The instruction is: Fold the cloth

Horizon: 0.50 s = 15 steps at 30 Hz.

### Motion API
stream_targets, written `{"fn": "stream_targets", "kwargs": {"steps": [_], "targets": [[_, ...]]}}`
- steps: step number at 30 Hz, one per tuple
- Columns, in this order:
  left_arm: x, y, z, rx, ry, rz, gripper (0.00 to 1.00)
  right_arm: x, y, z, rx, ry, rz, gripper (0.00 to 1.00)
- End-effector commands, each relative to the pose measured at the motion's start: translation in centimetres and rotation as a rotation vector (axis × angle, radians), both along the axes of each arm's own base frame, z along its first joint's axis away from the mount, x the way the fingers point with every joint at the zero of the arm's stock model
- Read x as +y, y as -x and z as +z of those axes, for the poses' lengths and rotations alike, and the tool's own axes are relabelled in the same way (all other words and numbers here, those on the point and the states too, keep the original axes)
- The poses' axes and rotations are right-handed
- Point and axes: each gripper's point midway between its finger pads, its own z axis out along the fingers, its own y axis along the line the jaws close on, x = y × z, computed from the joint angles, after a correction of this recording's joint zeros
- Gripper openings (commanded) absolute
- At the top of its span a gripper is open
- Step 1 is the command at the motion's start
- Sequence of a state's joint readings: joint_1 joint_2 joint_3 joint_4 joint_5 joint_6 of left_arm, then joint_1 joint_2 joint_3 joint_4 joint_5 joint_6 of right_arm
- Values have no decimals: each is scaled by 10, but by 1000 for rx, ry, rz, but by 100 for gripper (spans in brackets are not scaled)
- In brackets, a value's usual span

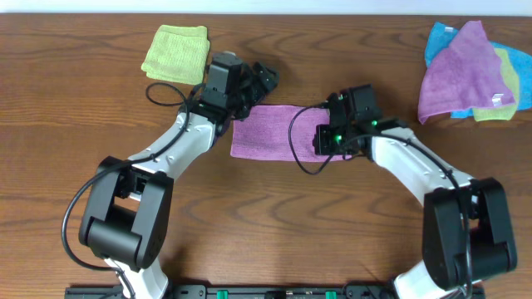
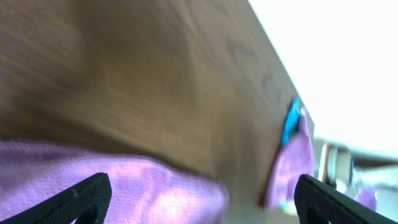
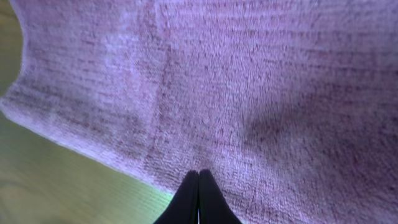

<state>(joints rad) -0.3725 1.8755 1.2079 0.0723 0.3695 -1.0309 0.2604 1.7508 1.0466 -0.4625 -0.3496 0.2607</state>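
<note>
A purple cloth (image 1: 264, 133) lies flat as a rectangle at the middle of the wooden table. My left gripper (image 1: 264, 76) hovers just beyond its far left corner. In the left wrist view its jaws (image 2: 202, 194) are wide open and empty, with the cloth (image 2: 149, 193) below them. My right gripper (image 1: 322, 141) is at the cloth's right end. In the right wrist view its fingers (image 3: 199, 177) are shut together, tips down on the cloth (image 3: 217, 81) near its edge, with no cloth visibly between them.
A folded yellow-green cloth (image 1: 176, 51) lies at the far left. A pile of purple, blue and yellow cloths (image 1: 470, 71) sits at the far right, also in the left wrist view (image 2: 292, 155). A black cable (image 1: 295, 145) loops over the purple cloth.
</note>
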Motion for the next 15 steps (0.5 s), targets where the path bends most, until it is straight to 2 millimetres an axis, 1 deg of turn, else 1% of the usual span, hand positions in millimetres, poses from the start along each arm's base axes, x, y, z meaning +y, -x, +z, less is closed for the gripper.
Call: {"fn": "stream_targets", "kwargs": {"steps": [1,2,4,5,6,7,8,9,11,12,13,14,15], "targets": [[-17,18,10,41,49,-125,95,-10,-9,25,-27,23,-37,1],[-20,24,10,56,61,-153,95,-16,-7,26,-16,45,-53,1],[-29,39,7,112,96,-212,95,-38,1,27,25,104,-120,2],[-30,45,4,135,94,-220,95,-47,4,26,40,125,-140,2],[-31,52,-2,171,81,-222,95,-56,6,25,51,149,-152,3],[-30,57,-7,197,66,-219,95,-66,8,23,60,173,-152,8],[-30,62,-13,224,44,-213,95,-75,10,20,68,186,-148,18],[-29,65,-16,237,28,-209,95,-79,10,18,67,179,-137,24],[-29,67,-20,244,0,-198,95,-81,5,17,31,143,-89,43],[-28,66,-22,241,-12,-189,95,-82,1,18,9,135,-71,56],[-25,65,-24,241,-31,-174,95,-85,-3,18,-14,138,-61,74],[-21,65,-28,245,-61,-154,95,-87,-8,19,-35,140,-58,83],[-16,66,-33,250,-94,-142,95,-88,-11,19,-46,137,-56,88]]}}
